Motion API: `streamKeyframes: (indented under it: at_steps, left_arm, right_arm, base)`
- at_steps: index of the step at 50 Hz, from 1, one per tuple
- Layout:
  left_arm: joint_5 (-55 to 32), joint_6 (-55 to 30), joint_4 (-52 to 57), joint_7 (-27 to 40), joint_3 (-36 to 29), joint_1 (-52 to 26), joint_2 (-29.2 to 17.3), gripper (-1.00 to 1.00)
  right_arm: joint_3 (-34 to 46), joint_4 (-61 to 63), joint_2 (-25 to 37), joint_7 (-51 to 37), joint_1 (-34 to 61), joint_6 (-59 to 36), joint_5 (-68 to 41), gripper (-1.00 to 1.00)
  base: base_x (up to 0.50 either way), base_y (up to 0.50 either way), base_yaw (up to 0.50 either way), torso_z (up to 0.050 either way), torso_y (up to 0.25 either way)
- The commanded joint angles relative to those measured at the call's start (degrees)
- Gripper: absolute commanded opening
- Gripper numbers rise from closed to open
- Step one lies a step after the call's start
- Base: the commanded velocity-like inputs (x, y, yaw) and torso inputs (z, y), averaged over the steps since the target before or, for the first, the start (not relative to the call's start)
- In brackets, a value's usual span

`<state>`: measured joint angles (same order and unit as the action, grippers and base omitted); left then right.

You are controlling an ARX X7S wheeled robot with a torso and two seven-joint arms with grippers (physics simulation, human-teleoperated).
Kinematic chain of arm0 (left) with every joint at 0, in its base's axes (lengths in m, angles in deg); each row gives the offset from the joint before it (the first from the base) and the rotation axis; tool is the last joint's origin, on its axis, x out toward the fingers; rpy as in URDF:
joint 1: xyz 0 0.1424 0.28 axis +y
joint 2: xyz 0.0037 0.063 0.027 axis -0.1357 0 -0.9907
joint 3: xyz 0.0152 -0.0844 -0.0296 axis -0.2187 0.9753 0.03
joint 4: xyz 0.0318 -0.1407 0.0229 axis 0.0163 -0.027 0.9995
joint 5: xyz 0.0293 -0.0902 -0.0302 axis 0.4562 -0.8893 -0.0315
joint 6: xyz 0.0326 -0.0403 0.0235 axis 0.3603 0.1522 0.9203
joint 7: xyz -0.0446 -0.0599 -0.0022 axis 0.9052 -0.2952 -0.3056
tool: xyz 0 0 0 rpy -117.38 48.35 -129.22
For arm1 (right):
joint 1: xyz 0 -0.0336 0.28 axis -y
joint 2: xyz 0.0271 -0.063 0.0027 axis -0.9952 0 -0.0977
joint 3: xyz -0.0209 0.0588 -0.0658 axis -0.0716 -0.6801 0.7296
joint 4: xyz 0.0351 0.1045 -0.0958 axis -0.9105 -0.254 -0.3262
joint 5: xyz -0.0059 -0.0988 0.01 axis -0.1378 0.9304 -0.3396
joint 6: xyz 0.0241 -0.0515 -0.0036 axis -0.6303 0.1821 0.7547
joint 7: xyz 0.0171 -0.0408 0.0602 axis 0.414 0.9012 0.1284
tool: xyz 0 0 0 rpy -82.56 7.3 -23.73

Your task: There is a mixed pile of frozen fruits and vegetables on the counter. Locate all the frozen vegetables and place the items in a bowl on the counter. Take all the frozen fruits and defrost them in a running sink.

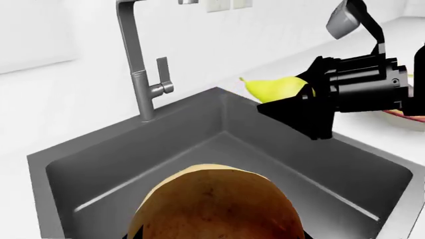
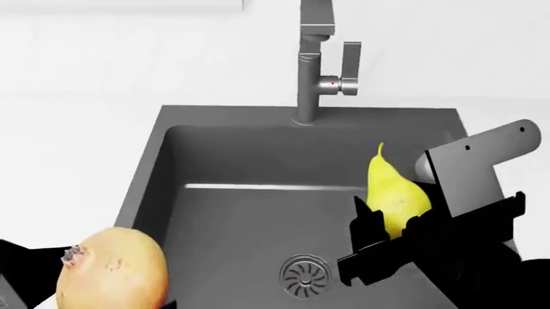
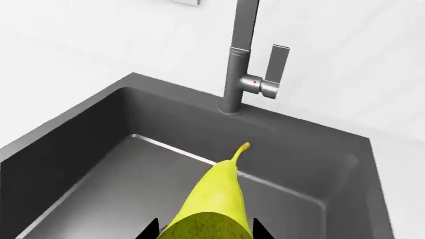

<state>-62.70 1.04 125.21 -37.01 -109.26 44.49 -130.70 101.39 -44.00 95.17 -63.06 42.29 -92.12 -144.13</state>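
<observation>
Pear (image 2: 395,195), clamped in the right tool (image 2: 391,241), hangs over the sink (image 2: 257,161), stem toward the faucet (image 2: 315,58); left tool holds something round, though what it is can't be told.

Bright, even, diffuse render light, white counter (image 2: 69,161) nearly washed out, soft shading inside grey sink (image 2: 257,212), thin highlight along basin floor edge, all views sharp, no blur, no edge distortion

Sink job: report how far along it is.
Done: nothing shows in the sink yet, and no water runs from the faucet. In hand: the right gripper holds the pear over the basin; the left gripper holds something round, though what it is can't be told. Left: release the pear, start the water, put the left gripper's item in the sink.
</observation>
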Motion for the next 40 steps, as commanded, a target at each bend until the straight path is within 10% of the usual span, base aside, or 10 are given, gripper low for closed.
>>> streamKeyframes:
  at_steps: [1, 22, 40]
  left_arm:
    - [-0.94, 0.7, -1.24, 1.25, 0.6, -0.69, 0.11, -1.0]
    - [0.33, 0.06, -4.36, -0.41, -0.32, -1.24, 1.1, -1.0]
    - [1.35, -11.88, -17.49, -3.67, -9.38, -18.05, 12.69, -1.0]
  right_arm:
    - [0.24, 1.16, 0.35, 2.07, -0.38, 1.38, 3.19, -1.0]
    - [0.79, 1.29, 0.01, 2.07, -0.05, 1.35, 4.24, -1.0]
    - [0.62, 0.9, 0.08, 2.21, -0.61, 1.81, 4.15, -1.0]
  base:
    - [0.41, -0.38, 0.0, 0.0, 0.0]
    - [0.4, -0.28, 0.0, 0.0, 0.001]
    - [0.0, 0.0, 0.0, 0.0, 0.001]
